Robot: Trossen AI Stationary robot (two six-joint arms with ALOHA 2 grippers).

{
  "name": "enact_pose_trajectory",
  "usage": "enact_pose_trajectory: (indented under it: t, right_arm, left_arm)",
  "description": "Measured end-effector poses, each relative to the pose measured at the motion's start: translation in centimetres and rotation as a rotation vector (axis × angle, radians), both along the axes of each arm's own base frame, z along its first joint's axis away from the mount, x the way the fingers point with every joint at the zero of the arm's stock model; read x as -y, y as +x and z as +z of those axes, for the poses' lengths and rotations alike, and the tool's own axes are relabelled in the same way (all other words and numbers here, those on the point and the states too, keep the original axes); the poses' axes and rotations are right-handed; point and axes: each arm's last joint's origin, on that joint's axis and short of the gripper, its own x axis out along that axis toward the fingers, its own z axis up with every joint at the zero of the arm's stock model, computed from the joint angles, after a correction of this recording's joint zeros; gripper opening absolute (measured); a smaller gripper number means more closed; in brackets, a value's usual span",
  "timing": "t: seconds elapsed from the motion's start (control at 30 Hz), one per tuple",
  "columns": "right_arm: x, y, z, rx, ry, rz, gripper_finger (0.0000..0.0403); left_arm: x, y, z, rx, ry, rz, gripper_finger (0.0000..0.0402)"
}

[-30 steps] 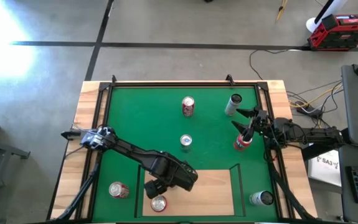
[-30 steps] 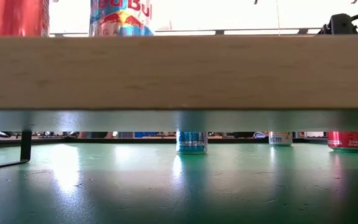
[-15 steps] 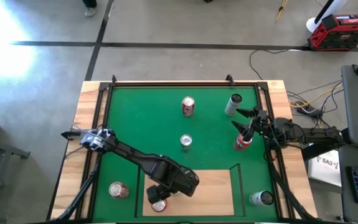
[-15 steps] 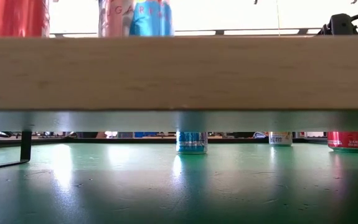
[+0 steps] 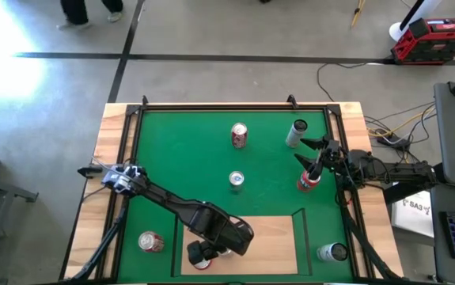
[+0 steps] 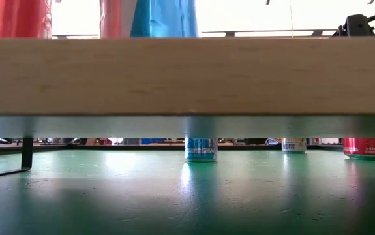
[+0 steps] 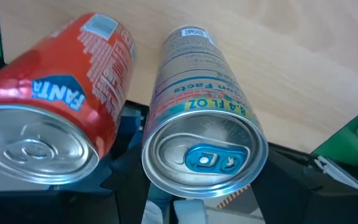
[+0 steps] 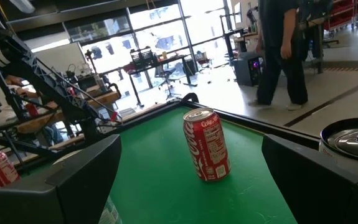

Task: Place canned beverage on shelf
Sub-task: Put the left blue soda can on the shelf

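A slim silver-and-blue can [image 7: 197,118] stands upright over the left part of the pale wood shelf [image 5: 267,237], right beside a red Fanta can [image 7: 54,124] that stands on the board. My left gripper [image 5: 207,249] is shut on the slim can from above and hides it in the high view. In the low view the slim can [image 6: 148,18] shows above the board's edge [image 6: 187,75], with its base hidden behind that edge. My right gripper [image 5: 301,150] is open and empty at the mat's right side, above a red can [image 5: 308,182]. My left gripper pinches the slim can between its two fingers [image 7: 126,177], one on each side of the can's upper wall just below the top rim [image 7: 166,124]. The fingers point down along the can. The can is upright; I cannot tell whether its base touches the shelf.
On the green mat stand a red can [image 5: 239,134], a silver can [image 5: 297,133], a blue can [image 5: 236,180], a silver can [image 5: 331,252] right of the shelf and a red can [image 5: 149,241] left of it. The shelf's right half is bare wood.
My left gripper has gone toward the table's near edge with the slim can, bringing it close beside the Fanta can. The can has stayed upright and turned about, so a blue face now shows in the low view.
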Motion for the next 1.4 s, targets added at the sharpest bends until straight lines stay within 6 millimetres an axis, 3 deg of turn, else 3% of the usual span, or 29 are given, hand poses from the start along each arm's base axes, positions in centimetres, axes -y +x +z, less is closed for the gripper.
enact_pose_trajectory:
  t: [1.03, 1.4]
  right_arm:
    - [0.0, 0.0, 0.0, 0.0, 0.0, 0.0, 0.0381]
    - [0.0, 0.0, 0.0, 0.0, 0.0, 0.0, 0.0381]
  left_arm:
    - [1.2, 0.0, -0.2, 0.014, -0.045, 0.002, 0.0222]
    - [1.2, 0.1, -0.3, 0.015, -0.041, 0.003, 0.0271]
